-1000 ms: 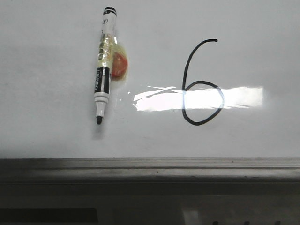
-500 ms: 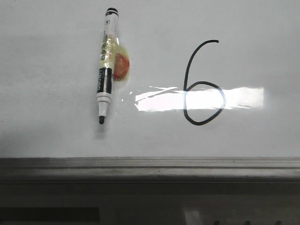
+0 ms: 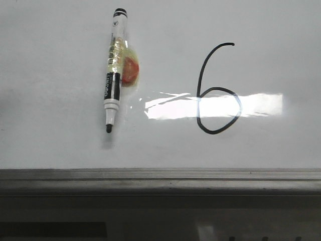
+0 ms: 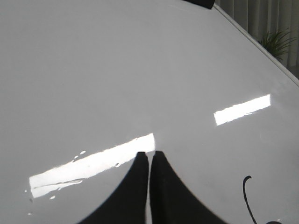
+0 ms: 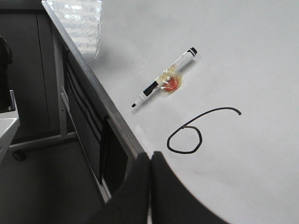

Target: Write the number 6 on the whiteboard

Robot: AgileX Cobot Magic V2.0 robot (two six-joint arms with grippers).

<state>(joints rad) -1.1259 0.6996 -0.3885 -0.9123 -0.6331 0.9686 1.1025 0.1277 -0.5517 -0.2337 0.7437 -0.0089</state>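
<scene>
A thin black number 6 [image 3: 216, 89] is drawn on the whiteboard [image 3: 60, 60], right of centre in the front view; it also shows in the right wrist view as the number 6 [image 5: 191, 133]. A black-and-white marker [image 3: 113, 70] with yellowish tape and an orange blob lies uncapped on the board, left of the digit, tip toward the front rail. My left gripper [image 4: 149, 155] is shut with nothing in it, over bare whiteboard [image 4: 93, 70]. My right gripper [image 5: 150, 155] is shut and empty, above the board's front edge near the digit. Neither gripper shows in the front view.
A grey metal rail [image 3: 160, 175] runs along the board's near edge. Beyond the edge in the right wrist view there is a dark frame [image 5: 88, 121] and floor. A bright glare bar [image 3: 215, 106] crosses the digit's loop. A plant [image 4: 275, 42] stands past the board's far corner.
</scene>
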